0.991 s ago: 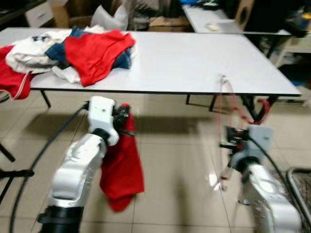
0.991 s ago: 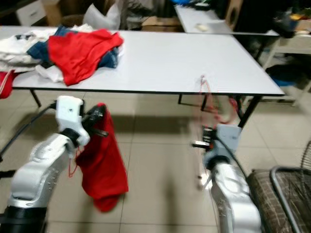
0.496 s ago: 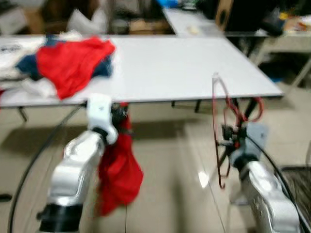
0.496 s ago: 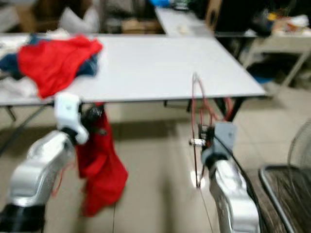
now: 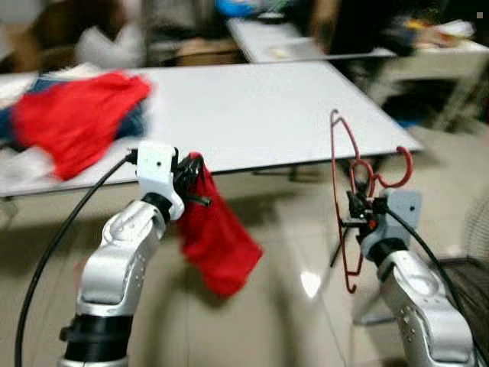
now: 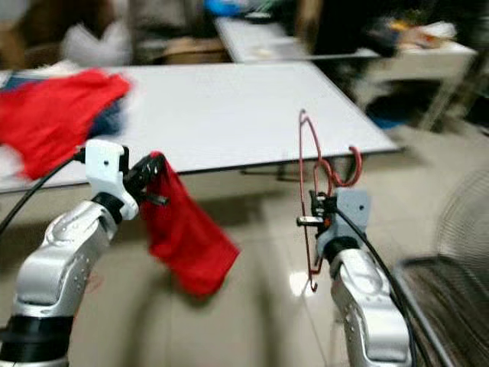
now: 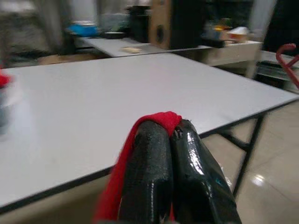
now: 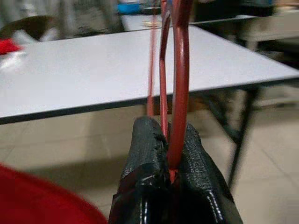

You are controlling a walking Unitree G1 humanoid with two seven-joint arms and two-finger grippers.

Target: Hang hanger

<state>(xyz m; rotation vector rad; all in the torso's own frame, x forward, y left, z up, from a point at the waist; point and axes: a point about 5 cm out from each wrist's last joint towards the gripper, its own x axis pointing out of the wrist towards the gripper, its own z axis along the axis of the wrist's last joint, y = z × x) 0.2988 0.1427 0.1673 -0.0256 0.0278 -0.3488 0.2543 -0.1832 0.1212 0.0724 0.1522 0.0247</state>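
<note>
The right gripper clamps a red hanger upright in front of the white table, its hook curling toward the table's corner; the left gripper pinches a red garment (more clothes lie heaped on the tabletop).

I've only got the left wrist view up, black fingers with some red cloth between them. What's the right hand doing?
Observer: The right hand is shut on a red wire hanger, held upright in front of the robot.
Operator: Where's its hook?
Observer: It curls out to the robot's right, level with the edge of the white table.
Operator: How much cloth hangs from my hand?
Observer: The left hand pinches one end of a red garment; the rest dangles free below, clear of the floor.
Operator: More clothes around?
Observer: A blurred red and blue pile lies on the table's left end.
</note>
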